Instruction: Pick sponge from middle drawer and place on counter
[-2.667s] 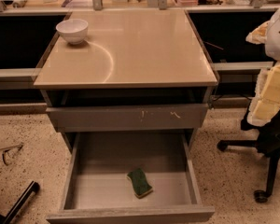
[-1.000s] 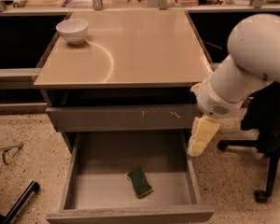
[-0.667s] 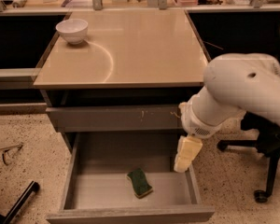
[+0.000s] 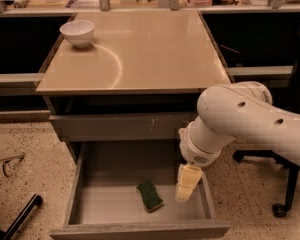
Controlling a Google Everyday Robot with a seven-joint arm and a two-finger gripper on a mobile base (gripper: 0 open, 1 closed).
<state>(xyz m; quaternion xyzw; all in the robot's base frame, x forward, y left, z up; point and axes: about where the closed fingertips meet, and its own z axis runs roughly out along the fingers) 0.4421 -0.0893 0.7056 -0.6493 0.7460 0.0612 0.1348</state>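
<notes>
Sponge, dark green scouring rectangle, lies in open grey middle drawer; pale gripper hangs just beside, fully open.

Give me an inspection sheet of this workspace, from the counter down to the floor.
Surface: counter, beige and glossy, carries one bowl.
Job's things: sponge lies green face up on the open drawer floor, near the front middle.
Clutter: white bowl at the counter's back left corner.
Grippers: gripper hangs over the drawer's right side, beside the sponge, not touching it.
Cables: nothing seen.
Surroundings: speckled floor; chair base at right.
</notes>
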